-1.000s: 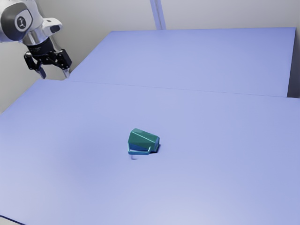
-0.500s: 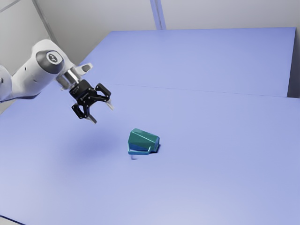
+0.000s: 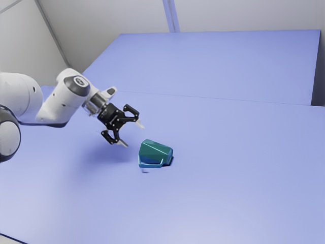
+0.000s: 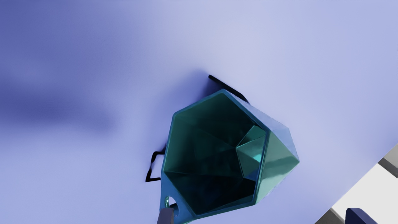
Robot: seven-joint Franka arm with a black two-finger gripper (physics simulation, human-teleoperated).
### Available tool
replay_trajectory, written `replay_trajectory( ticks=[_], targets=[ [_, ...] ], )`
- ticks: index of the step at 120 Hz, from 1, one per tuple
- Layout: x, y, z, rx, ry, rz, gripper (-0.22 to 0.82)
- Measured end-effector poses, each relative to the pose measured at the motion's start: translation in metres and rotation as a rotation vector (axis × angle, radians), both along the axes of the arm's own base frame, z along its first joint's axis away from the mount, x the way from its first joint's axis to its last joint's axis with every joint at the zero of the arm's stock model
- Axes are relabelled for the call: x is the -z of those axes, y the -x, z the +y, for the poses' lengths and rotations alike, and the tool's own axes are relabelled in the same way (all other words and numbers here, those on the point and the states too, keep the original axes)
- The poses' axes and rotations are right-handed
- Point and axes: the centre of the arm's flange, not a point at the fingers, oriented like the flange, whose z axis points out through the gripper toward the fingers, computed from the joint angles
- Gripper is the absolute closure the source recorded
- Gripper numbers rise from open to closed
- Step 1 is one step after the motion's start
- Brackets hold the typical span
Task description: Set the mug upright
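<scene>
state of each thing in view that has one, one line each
mug: tipped on its side on the table, mouth facing the gripper, nothing seen inside
gripper: open, holding nothing, short of the mug
arm: bent, reaching out over the table

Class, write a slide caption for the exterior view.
Open tool poised near a mug lying on its side on a blue table.
</scene>
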Motion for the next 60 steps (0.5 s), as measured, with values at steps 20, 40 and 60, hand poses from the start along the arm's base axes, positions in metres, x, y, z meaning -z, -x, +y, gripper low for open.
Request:
replay_trajectory(
  ticks=[20,40,60],
  targets=[
    [0.013,-0.007,-0.020,-0.021,0.033,-0.008,0.00],
    [0.029,-0.012,-0.033,-0.066,0.087,0.002,0.00],
    [0.038,-0.015,-0.039,-0.091,0.112,0.011,0.03]
  ],
)
